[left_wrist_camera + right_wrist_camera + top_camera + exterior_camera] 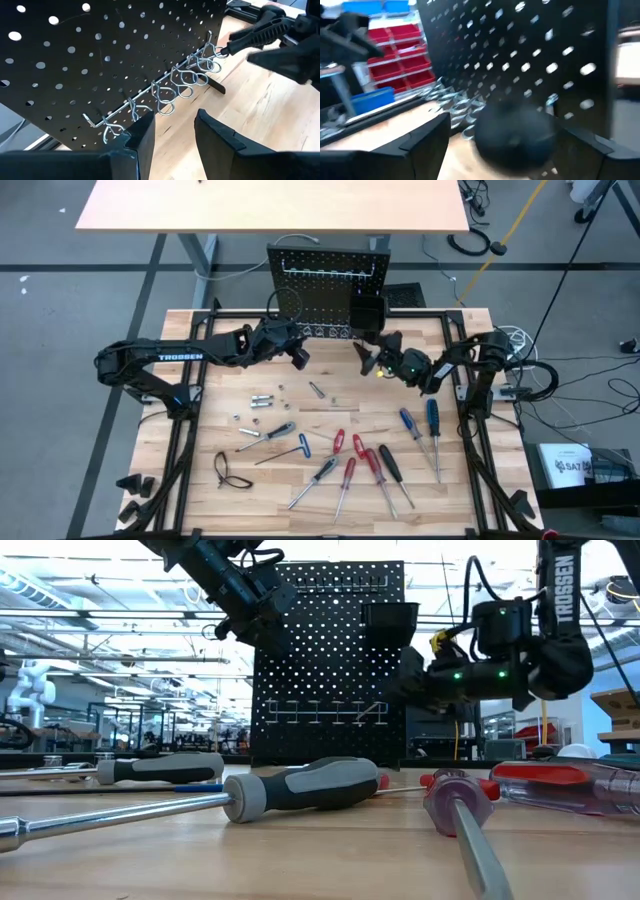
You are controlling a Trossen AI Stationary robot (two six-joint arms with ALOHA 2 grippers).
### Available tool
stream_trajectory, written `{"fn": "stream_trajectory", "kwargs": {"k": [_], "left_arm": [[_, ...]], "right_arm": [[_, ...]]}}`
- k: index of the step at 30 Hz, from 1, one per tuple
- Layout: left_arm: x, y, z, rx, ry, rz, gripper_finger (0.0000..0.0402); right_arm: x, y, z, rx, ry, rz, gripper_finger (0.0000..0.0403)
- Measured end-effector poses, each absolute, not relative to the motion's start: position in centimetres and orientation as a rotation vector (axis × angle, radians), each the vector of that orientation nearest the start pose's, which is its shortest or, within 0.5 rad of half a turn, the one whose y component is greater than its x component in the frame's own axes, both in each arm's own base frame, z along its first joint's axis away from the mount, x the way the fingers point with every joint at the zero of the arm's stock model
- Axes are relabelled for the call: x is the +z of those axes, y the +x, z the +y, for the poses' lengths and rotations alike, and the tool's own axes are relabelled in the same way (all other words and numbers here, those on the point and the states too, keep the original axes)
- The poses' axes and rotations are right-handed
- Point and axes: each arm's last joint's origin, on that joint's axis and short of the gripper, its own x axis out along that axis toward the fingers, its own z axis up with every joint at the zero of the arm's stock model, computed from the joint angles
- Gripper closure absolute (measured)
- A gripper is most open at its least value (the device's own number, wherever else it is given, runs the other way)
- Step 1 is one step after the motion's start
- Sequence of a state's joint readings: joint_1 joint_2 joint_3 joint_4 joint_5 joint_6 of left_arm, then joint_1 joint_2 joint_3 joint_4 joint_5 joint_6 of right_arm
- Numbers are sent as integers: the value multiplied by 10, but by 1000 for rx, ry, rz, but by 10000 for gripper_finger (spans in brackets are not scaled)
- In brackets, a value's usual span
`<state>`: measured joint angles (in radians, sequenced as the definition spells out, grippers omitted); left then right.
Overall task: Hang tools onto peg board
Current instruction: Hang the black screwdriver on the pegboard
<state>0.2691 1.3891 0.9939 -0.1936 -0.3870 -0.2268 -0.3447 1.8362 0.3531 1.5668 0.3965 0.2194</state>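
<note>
The peg board stands upright at the far edge of the desk, its long axis running up and down, its perforated face toward the arms. A silver hook rail runs along its lower part, and a small black bin hangs near its upper right as seen from the low view.

The right gripper sits just in front of the board near the bin, its fingers spread wide around a dark rounded handle that points toward the board. The left gripper hovers near the rail's left half, fingers partly apart with nothing between them.

The tools lie scattered on the near half of the desk, most with their long axes running roughly near-to-far. Small silver bits lie left of centre. A bare strip of desk separates them from the board.
</note>
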Motion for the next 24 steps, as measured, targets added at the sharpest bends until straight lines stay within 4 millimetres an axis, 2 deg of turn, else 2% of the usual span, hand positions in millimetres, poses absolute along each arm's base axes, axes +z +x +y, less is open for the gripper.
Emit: {"fn": "stream_trajectory", "kwargs": {"k": [4,7,21,24], "left_arm": [[271,287,90,684,-183,526,263],[271,287,90,684,-183,526,263],[271,287,90,684,-179,529,263],[271,286,90,685,-179,529,263]], "right_arm": [[128,244,-101,-773,209,-172,107],[128,244,-101,-778,209,-173,123],[128,244,-101,-776,215,-176,304],[128,244,-101,-776,216,-178,315]]}}
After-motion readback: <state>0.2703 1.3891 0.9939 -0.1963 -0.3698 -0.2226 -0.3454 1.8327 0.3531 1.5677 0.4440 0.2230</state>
